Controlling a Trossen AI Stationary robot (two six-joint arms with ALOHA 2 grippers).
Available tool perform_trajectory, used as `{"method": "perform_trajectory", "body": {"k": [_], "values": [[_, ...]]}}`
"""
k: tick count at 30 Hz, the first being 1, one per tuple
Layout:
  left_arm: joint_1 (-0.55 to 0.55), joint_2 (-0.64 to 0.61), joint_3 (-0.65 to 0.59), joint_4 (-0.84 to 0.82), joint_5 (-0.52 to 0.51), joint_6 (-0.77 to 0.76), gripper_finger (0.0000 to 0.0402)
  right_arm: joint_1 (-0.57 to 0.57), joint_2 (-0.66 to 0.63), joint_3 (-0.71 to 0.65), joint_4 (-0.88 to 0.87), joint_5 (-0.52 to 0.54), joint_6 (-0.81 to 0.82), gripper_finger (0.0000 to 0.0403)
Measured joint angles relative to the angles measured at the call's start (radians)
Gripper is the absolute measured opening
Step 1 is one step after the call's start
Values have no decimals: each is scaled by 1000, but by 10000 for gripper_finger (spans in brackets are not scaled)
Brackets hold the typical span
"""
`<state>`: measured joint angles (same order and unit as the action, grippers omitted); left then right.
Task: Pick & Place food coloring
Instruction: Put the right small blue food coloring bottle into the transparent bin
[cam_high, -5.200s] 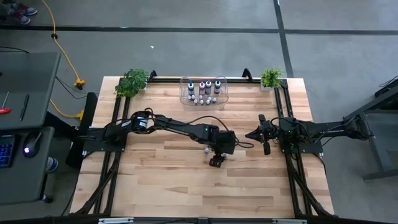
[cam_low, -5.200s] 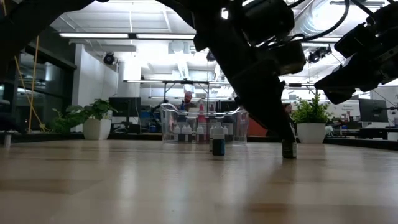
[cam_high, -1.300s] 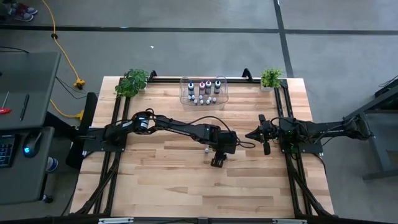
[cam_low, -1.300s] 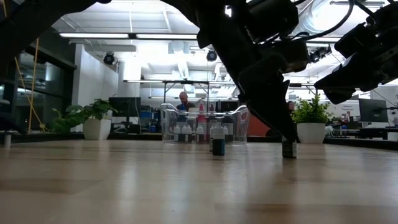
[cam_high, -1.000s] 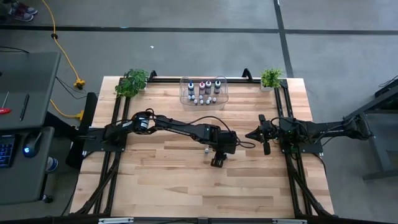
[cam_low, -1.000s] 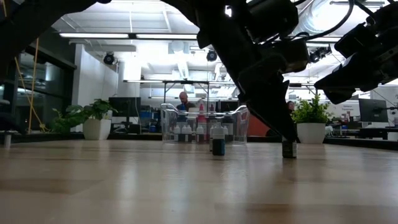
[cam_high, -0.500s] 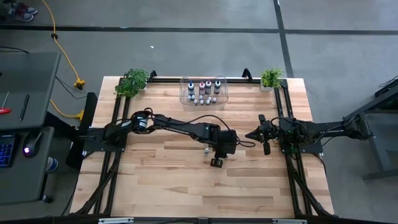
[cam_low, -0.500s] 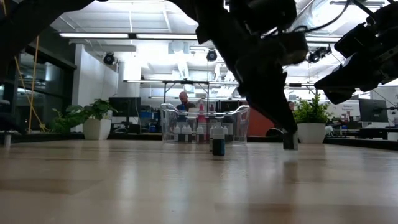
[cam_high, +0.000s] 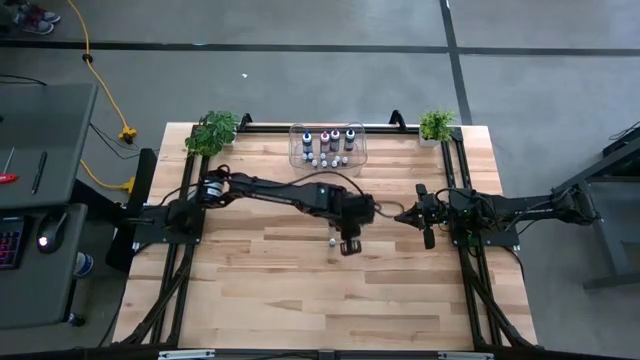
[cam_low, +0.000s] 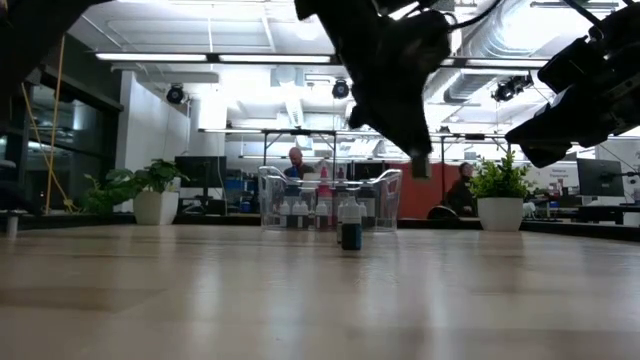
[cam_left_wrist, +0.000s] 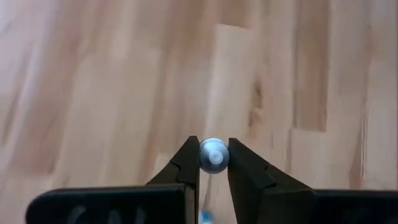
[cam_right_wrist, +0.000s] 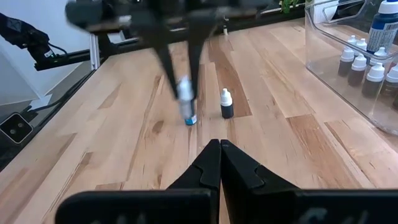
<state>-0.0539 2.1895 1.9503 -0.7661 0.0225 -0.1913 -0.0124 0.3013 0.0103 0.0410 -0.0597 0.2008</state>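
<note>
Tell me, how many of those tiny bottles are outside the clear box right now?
3. Two small bottles stand on the wooden table. The other bottle hangs above the table, pinched in the left gripper. Others could be hidden behind the arms.

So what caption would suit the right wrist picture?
Left gripper lifts a small bottle above the table, beside two others.

left gripper (cam_high: 349, 246) | lifted small bottle (cam_right_wrist: 185, 101) off table (cam_high: 260, 290) (was standing) | moved toward bin (cam_high: 328, 147)

Two potted plants (cam_high: 212, 131) (cam_high: 436, 124) flank a clear bin (cam_high: 297, 150) on the wooden table (cam_high: 260, 290).
</note>
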Motion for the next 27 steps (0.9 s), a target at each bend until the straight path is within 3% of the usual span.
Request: {"method": "perform_trajectory", "body": {"k": [8, 19, 27], "values": [[66, -98, 0, -174, -7, -262, 42, 0, 0, 0, 0, 0, 0, 0], [189, -171, 0, -287, -7, -360, 41, 0, 0, 0, 0, 0, 0, 0], [300, -172, 0, -253, -19, -424, 41, 0, 0, 0, 1, 0, 0, 0]]}}
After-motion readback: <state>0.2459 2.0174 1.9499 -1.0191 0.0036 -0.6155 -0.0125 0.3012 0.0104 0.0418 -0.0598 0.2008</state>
